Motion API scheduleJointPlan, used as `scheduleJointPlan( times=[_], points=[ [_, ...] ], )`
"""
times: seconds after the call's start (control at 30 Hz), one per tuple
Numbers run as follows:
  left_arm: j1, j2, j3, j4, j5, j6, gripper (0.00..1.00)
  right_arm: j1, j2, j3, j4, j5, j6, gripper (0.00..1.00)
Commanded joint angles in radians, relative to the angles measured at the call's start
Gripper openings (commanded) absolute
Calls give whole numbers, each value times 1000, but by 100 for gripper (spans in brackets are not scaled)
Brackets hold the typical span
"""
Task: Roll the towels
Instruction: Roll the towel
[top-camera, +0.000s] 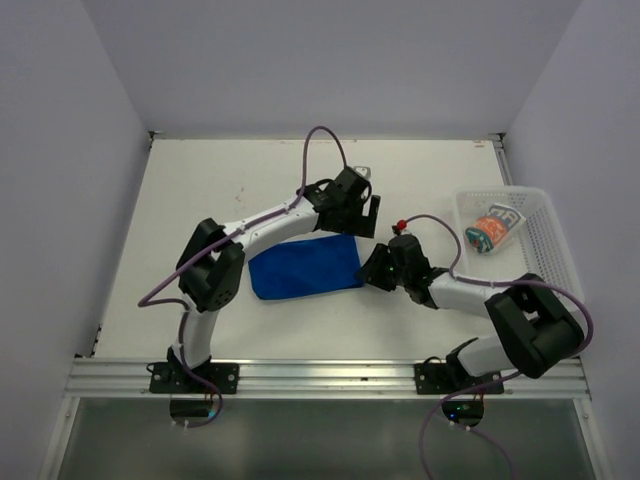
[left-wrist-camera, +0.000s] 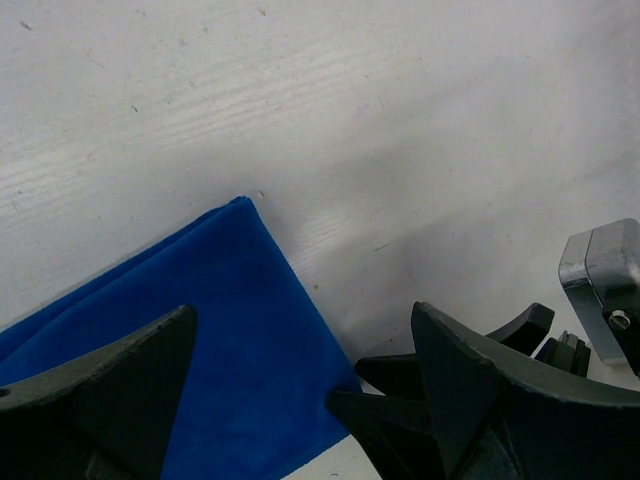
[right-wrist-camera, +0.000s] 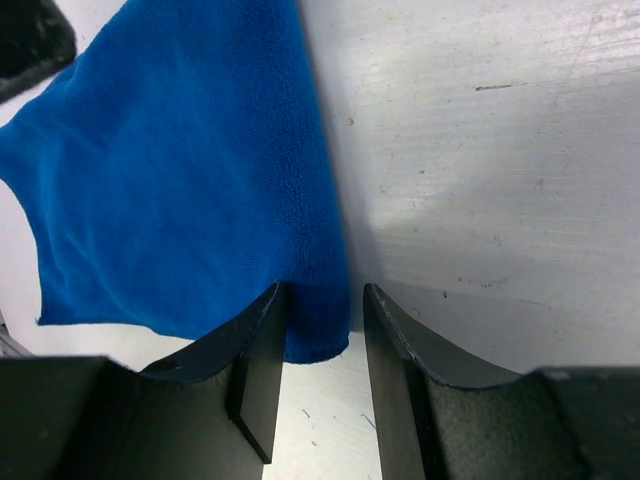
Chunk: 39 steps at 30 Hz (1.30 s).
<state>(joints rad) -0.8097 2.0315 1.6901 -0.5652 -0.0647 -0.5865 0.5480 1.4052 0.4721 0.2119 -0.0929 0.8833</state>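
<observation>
Where the blue towel (top-camera: 303, 267) lies: flat, middle of table (top-camera: 200, 190).
Left pincer (left-wrist-camera: 300, 335): spread wide above towel's 1 o'clock corner.
Right pincer (right-wrist-camera: 325, 300): parted, straddling towel's 4 o'clock corner.

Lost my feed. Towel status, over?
Left gripper open over blue towel corner. Right gripper astride its edge, fingers apart. Blue towel flat, unrolled; patterned towel in basket. Nothing blocking.

A plain bright blue soft towel (top-camera: 305, 265) is laid flat on the white table (top-camera: 200, 180). An orange, grey-blue and white patterned towel (top-camera: 492, 232) is kept inside the white plastic mesh basket (top-camera: 542, 225).
</observation>
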Motion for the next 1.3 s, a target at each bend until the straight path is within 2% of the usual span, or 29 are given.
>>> scheduleJointPlan(
  times=[0.0,0.13,0.17,0.27,0.6,0.8,0.97,1.27],
  points=[
    [6,7,-1,8,45,-36,90,3,21,-16,92,5,29,39],
    [6,22,-3,-2,42,-47,85,3,35,-38,116,2,31,31],
    [6,32,5,-18,36,-52,82,3,43,-49,127,2,31,27],
    [6,61,36,-64,3,-62,79,4,61,-67,147,2,31,23],
    [17,163,109,-91,-33,-98,70,12,136,-81,225,-11,32,21],
    [18,219,203,-154,-129,-76,67,21,152,-90,245,-11,25,20],
    [18,239,201,-194,-214,-62,63,23,152,-99,251,-5,17,19],
    [18,263,151,-159,-204,-78,56,24,176,-102,265,-11,-7,18]
  ],
)
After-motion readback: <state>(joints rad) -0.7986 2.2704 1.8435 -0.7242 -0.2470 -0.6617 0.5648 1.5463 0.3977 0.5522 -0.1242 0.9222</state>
